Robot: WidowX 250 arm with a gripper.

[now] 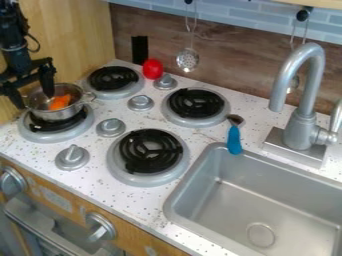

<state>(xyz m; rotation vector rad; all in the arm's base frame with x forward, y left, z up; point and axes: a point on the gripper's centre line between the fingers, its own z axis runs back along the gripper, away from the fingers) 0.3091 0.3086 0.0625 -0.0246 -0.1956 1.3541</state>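
My gripper (33,99) is at the left, hanging open over the small metal pot (59,114). One finger hangs over the inside of the pot, and the other is beyond its left rim. An orange object (59,102) lies inside the pot, just right of the nearer-to-centre finger. The pot rests on the left burner (47,132). I cannot tell whether either finger touches the pot.
Three more burners surround the grey knobs. A red object (153,69) stands by the back wall, near a black block (139,50). A blue-handled utensil (234,139) lies behind the sink (175,210), left of the faucet (304,117). A wooden panel (70,40) bounds the left side.
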